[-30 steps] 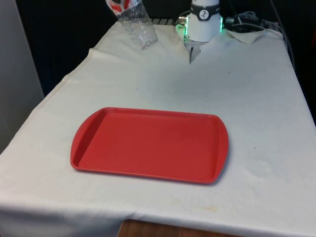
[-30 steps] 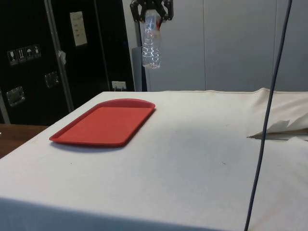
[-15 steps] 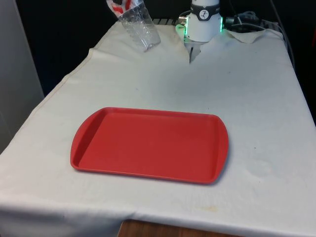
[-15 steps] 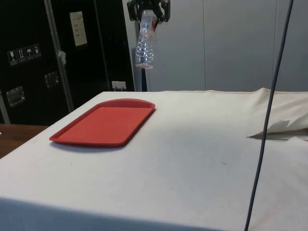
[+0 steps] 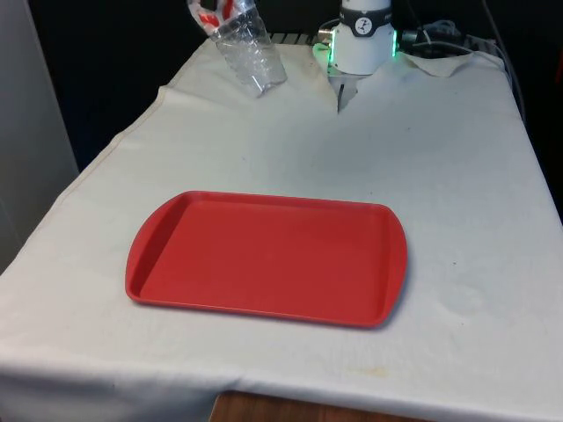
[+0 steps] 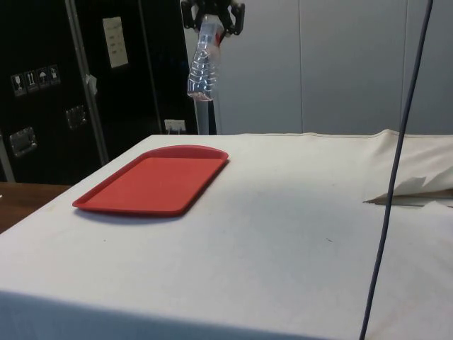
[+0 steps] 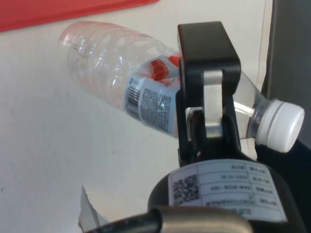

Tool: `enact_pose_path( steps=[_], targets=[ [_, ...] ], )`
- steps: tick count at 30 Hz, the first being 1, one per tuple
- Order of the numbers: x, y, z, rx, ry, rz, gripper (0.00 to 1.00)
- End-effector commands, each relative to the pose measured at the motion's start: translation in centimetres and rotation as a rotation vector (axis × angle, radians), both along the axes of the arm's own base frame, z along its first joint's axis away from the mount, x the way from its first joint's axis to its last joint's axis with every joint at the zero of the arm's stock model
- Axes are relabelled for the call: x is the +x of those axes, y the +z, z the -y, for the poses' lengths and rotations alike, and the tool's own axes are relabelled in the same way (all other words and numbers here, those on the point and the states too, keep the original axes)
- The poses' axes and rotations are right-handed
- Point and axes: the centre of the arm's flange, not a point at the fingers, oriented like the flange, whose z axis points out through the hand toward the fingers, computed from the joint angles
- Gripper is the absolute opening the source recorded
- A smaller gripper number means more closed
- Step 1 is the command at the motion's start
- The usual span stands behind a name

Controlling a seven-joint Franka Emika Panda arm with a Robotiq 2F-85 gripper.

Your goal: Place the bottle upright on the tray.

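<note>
The bottle [image 6: 201,62] was held up in the air by the gripper [image 6: 211,15], pinched near its neck, hanging tilted with the base lower than the top. It was seen as clear ribbed plastic, pretty much empty, with a white cap [image 7: 280,124] and a red and white label [image 7: 151,99]. It was well above the white cloth [image 5: 440,167], past the far end of the red tray [image 5: 268,258], which was lying flat

The bottle [image 7: 131,92] label's barcode and print are too small to read.
</note>
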Motion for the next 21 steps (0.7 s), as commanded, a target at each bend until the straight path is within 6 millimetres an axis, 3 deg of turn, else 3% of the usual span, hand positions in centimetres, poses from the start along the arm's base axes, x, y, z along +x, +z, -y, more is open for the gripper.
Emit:
enact_pose_path(
  steps=[1,21],
  targets=[
    [-0.03,0.19,-0.02,0.004,0.014,0.025,0.28],
    [0.84,-0.37,0.19,-0.016,0.116,0.088,0.28]
  ],
)
